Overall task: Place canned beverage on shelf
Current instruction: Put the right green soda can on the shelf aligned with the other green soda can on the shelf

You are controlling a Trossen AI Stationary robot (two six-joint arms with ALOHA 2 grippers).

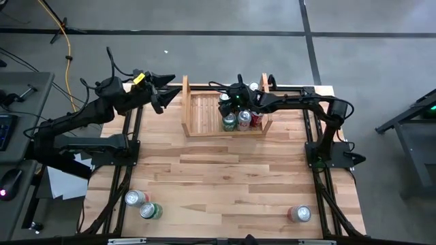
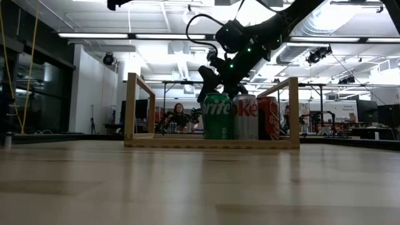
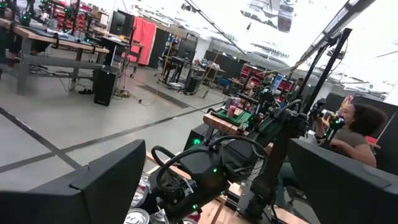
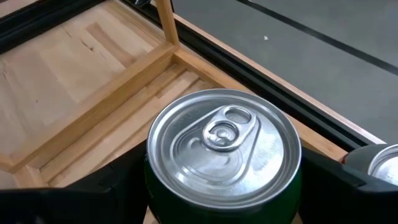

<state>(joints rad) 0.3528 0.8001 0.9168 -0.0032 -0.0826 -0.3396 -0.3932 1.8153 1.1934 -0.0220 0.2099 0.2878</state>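
The pale wooden shelf (image 1: 204, 112) stands at the table's far middle; its side boards show in the low view (image 2: 139, 106). In its right half, along the near edge, stand a green can (image 2: 217, 115), a silver can (image 2: 245, 117) and a red can (image 2: 269, 117). My right gripper (image 1: 228, 103) reaches over the shelf from the right and is opening around another green can (image 4: 224, 162), behind that row. One more can (image 4: 379, 162) stands beside it. My left gripper (image 1: 163, 94) hangs open and empty in the air, left of the shelf. My right gripper has the green can's upper wall (image 4: 152, 186) between its two fingers, one finger (image 4: 112, 183) on each side just below the rim. The fingers come from the table's right, slanting down. The can is upright; the row of cans in front hides its bottom.
Two loose cans (image 1: 136, 198) (image 1: 151, 210) lie near the table's near left corner and one (image 1: 299, 214) at the near right. The shelf's left half is bare slats (image 4: 81, 81). A person sits beyond the table (image 3: 357, 124).
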